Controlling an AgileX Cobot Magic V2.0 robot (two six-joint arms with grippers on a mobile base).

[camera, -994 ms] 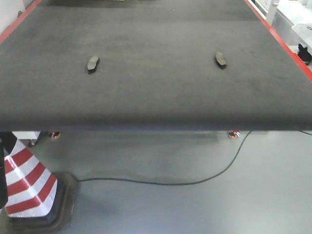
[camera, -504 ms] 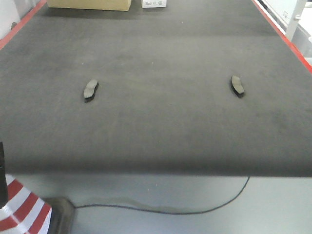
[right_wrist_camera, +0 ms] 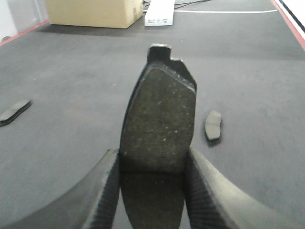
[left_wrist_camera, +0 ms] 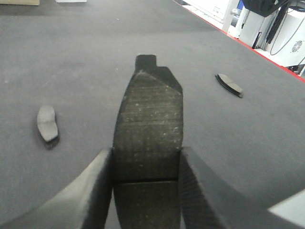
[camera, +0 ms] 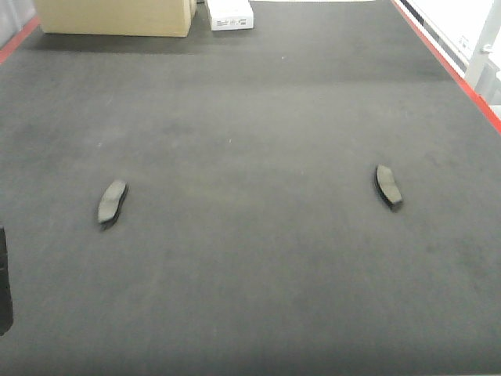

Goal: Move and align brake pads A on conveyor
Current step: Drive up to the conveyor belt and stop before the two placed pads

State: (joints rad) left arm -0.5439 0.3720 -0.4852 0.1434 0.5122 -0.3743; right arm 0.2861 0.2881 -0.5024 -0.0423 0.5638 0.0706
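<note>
Two brake pads A lie flat on the dark conveyor (camera: pixel 250 117), one at the left (camera: pixel 112 202) and one at the right (camera: pixel 388 186), far apart. In the left wrist view my left gripper (left_wrist_camera: pixel 147 152) is shut on a third pad (left_wrist_camera: pixel 150 109), held above the belt with its friction face up; the lying pads show at the left (left_wrist_camera: pixel 47 123) and far right (left_wrist_camera: pixel 229 84). In the right wrist view my right gripper (right_wrist_camera: pixel 152 152) is shut on another pad (right_wrist_camera: pixel 159 114), with lying pads at the left (right_wrist_camera: pixel 14 111) and right (right_wrist_camera: pixel 213 125). Neither gripper shows in the front view.
A cardboard box (camera: pixel 117 16) and a small white box (camera: pixel 229 14) stand at the belt's far end. Red edge strips (camera: pixel 446 55) run along the sides. White equipment (left_wrist_camera: pixel 267 28) stands beyond the right edge.
The front view has advanced over the belt: its front edge, the floor, the cable and the striped cone have dropped out of view. The two lying pads now appear lower and nearer.
</note>
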